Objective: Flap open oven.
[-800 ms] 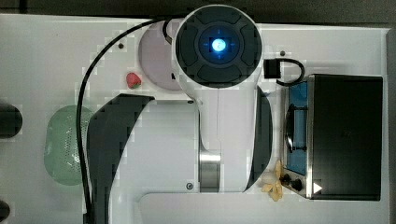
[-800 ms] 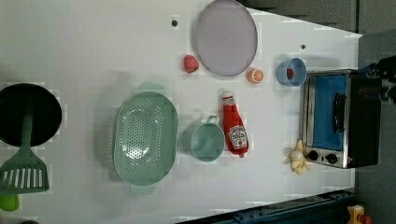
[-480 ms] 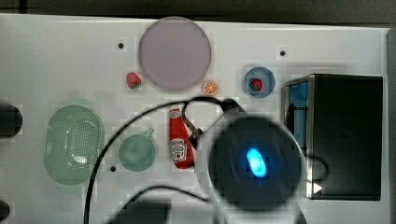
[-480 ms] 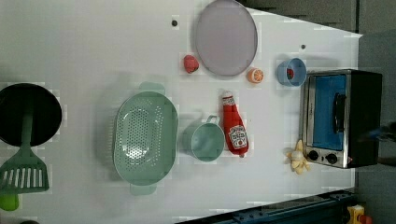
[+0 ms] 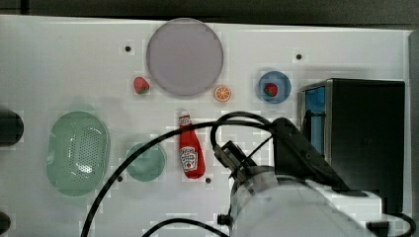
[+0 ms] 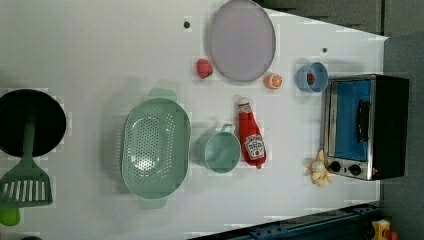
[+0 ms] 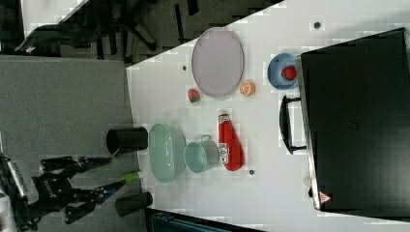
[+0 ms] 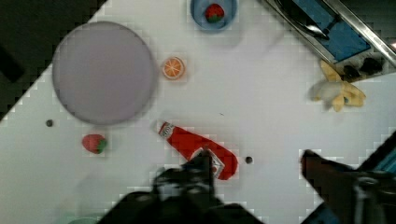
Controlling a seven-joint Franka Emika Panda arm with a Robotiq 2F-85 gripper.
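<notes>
While the gripper hangs above the tabletop with dark fingers apart and empty, the oven sits shut at the left view's right. Nearest in the wrist view lies the glossy red ketchup bottle, then the peeled banana; farther off, the oven's blue glass door with bar handle faces the table, reachable for flapping down.

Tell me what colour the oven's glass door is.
Blue-tinted, framed in silver; the oven door shows best in the left view.
</notes>
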